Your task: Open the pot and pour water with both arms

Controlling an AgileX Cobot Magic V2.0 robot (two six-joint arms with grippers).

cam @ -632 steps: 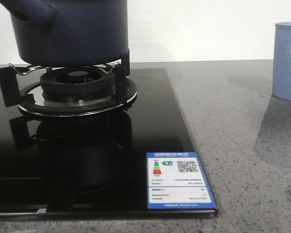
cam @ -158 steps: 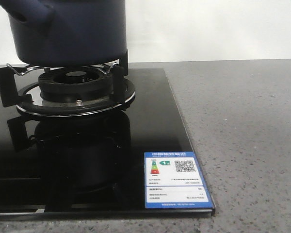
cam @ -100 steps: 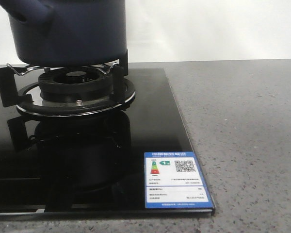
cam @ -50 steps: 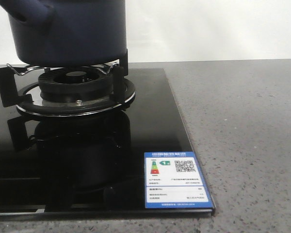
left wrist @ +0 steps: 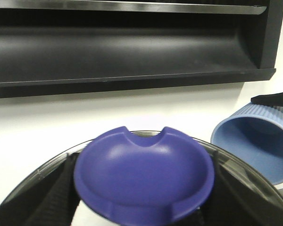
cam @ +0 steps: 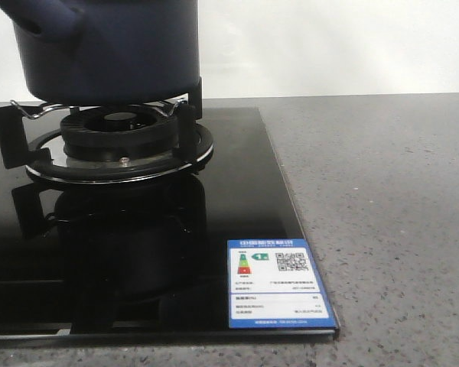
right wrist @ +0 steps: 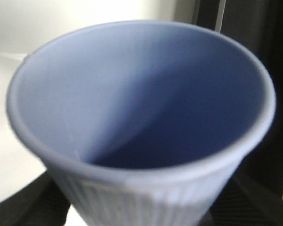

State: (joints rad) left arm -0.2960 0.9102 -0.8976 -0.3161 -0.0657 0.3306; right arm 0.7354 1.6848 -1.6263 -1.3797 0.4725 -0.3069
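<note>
The dark navy pot [cam: 107,46] stands on the burner at the far left of the front view, its stubby tube handle [cam: 42,19] pointing left; its top is cut off. No gripper shows in that view. In the left wrist view my left gripper [left wrist: 141,209] is shut on the purple-blue knob [left wrist: 144,176] of a glass lid [left wrist: 61,155], held up in the air. Beside it hangs the light blue ribbed cup [left wrist: 257,146], tilted, with a black piece of the right gripper [left wrist: 273,99] over it. My right gripper [right wrist: 141,214] is shut on that cup [right wrist: 141,94]; its inside looks empty.
The burner ring and pan support [cam: 118,141] sit on a black glass cooktop [cam: 237,199] bearing a blue-edged energy label [cam: 279,283]. Grey stone counter [cam: 382,214] stretches to the right. A black range hood [left wrist: 132,42] hangs above against a white wall.
The light blue cup that stood on the counter at the far right 6.3 s ago is gone from the front view. Over the last 1.6 s nothing there has visibly moved.
</note>
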